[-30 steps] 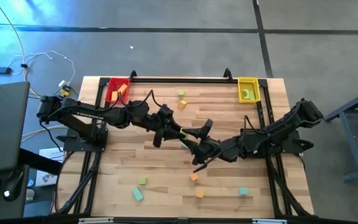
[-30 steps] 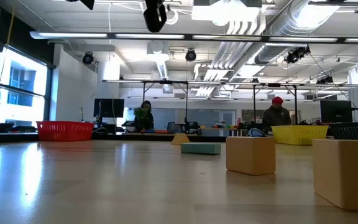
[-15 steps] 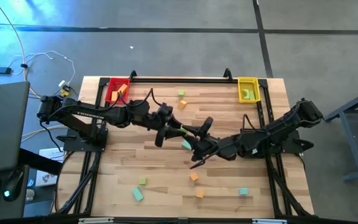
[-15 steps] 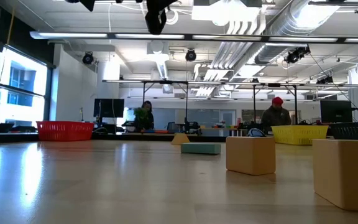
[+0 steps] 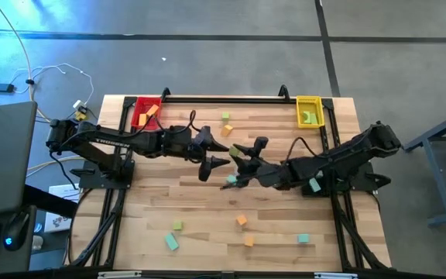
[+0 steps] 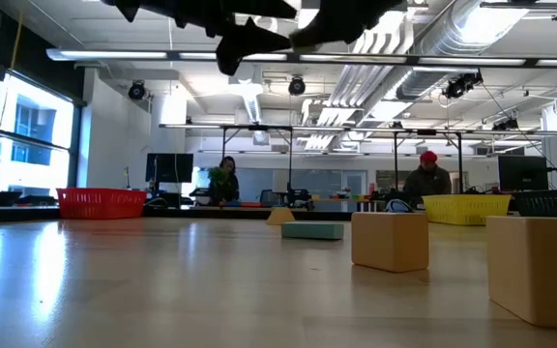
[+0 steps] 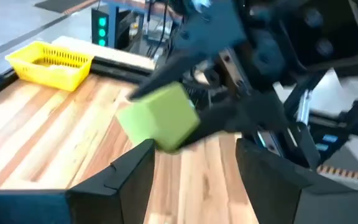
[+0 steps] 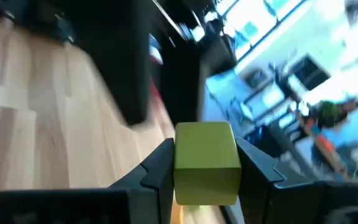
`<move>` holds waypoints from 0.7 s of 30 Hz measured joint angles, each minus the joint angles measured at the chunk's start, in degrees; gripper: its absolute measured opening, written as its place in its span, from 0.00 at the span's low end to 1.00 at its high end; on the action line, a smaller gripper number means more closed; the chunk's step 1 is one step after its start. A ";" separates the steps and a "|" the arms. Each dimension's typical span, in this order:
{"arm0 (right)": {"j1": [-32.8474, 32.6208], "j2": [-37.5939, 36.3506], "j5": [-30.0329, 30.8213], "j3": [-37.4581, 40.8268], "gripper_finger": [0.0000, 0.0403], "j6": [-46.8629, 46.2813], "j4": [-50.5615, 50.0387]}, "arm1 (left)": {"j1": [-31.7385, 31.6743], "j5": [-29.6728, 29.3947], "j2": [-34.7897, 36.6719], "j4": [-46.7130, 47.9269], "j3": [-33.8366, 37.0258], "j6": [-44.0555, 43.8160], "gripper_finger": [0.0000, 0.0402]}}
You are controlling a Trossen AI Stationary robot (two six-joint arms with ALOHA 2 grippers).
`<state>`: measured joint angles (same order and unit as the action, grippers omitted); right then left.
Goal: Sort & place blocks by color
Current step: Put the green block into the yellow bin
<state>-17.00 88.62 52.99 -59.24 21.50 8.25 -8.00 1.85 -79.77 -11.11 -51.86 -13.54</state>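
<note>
Right gripper point(image 5: 236, 155) hung above the middle of the desk point(image 5: 285, 232), its fingers point(image 8: 257, 163) clamped on a light green block point(image 8: 206, 161), one finger on each side. The left gripper point(image 7: 194, 163) sat just beside it, facing it, fingers point(image 7: 132, 169) spread wide with nothing between them, and that same green cube point(image 7: 159, 118) floated right ahead. Loose blocks lay scattered on the desk: an orange one point(image 5: 241, 220) and a teal one point(image 5: 303, 239) toward the near edge. Red tray point(image 5: 146, 113) and yellow tray point(image 5: 308, 110) sat at the far corners.
</note>
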 joint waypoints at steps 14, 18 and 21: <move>11.20 0.00 2.36 0.00 0.26 -26.74 -16.98 | 0.31 -8.31 0.00 14.92 0.00 3.24 0.53; 16.23 0.00 1.10 0.00 0.26 -33.75 -22.49 | 1.64 -9.12 0.00 18.92 0.00 2.45 0.53; 20.19 0.00 -1.66 0.00 0.27 -38.18 -26.17 | 2.92 -10.83 0.00 21.19 0.00 2.33 0.53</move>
<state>3.19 88.62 51.34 -59.24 -16.69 -17.92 -5.08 -8.97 -79.77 10.08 -51.86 -11.21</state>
